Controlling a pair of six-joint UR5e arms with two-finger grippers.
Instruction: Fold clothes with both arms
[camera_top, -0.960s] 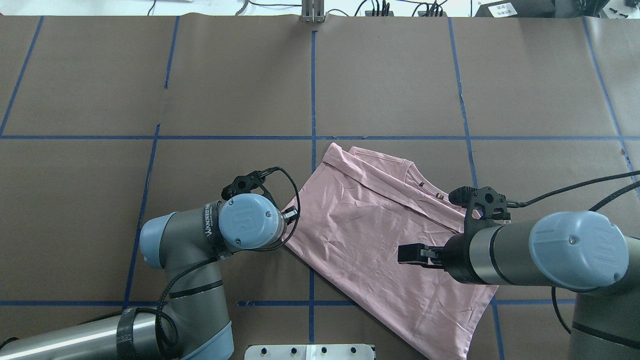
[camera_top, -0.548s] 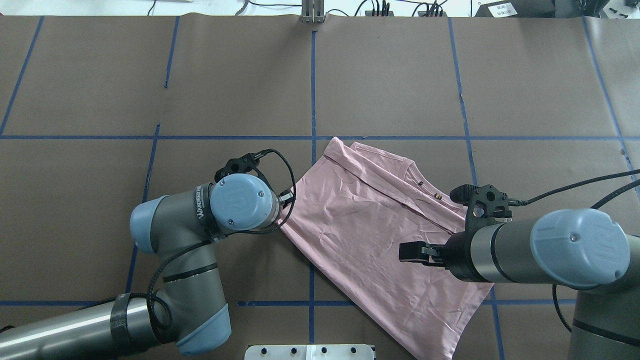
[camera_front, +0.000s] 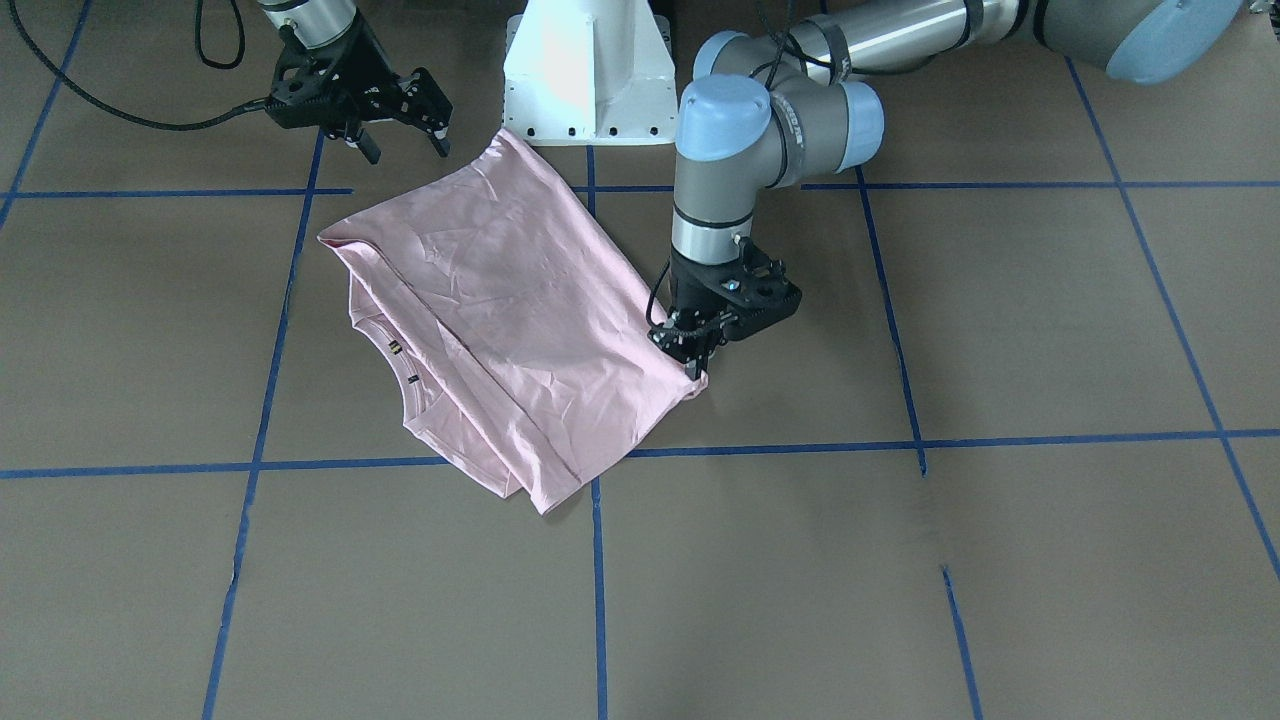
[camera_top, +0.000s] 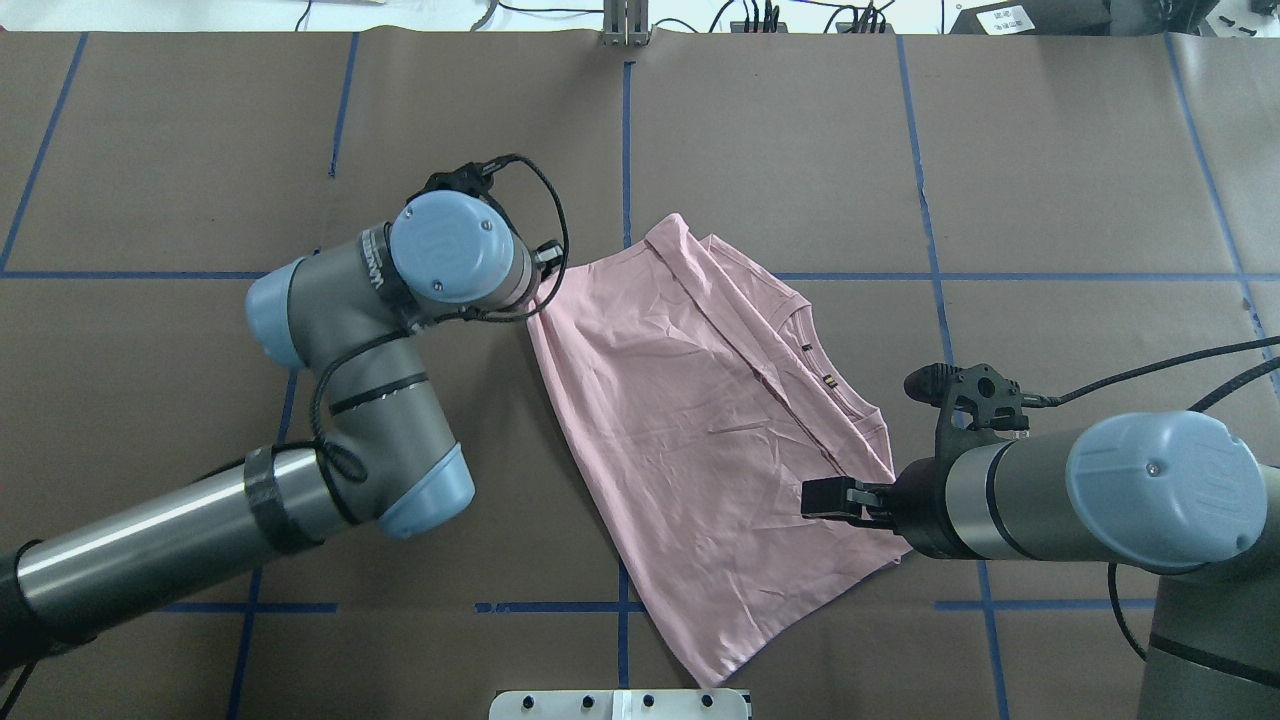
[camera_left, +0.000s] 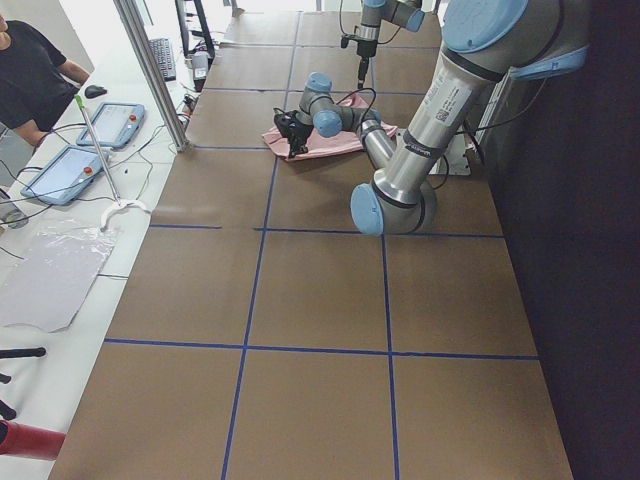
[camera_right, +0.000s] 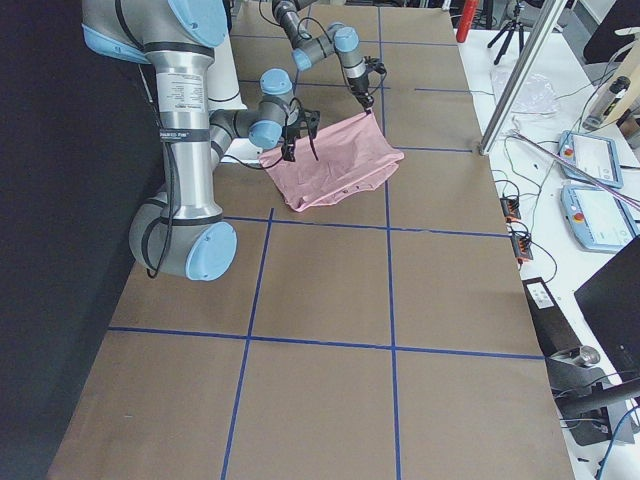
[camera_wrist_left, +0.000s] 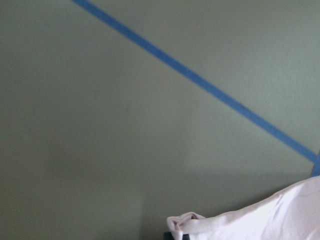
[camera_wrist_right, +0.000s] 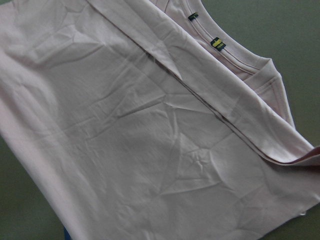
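Pink cotton is pinched tight in the left gripper (camera_front: 695, 365), jaws clamped on one corner of the T-shirt (camera_top: 690, 430), and the left wrist view confirms it, with a little bunch of fabric sitting right at the bottom of the picture and blue tape (camera_wrist_left: 200, 80) crossing the brown table (camera_top: 800, 150) beyond. That corner sits out from the white pedestal base (camera_front: 585, 80), on the robot's left of it. The right gripper (camera_front: 405, 140) hangs close by the pedestal base on the robot's right, fingers spread and holding nothing, its camera looking down on the collar (camera_wrist_right: 235, 60) and a long flap laid over the plain back. The shirt itself lies flat on the table just in front of the pedestal base, skewed to the tape grid, one side already turned in. By the look of it this is the squaring-up step: one arm tugging the half-folded shirt straight before the next fold. The next move likely calls for the left gripper to open and let go of the corner, while the free right gripper stays up by the pedestal base. Containers? None on show, and the shirt rests straight on the table.
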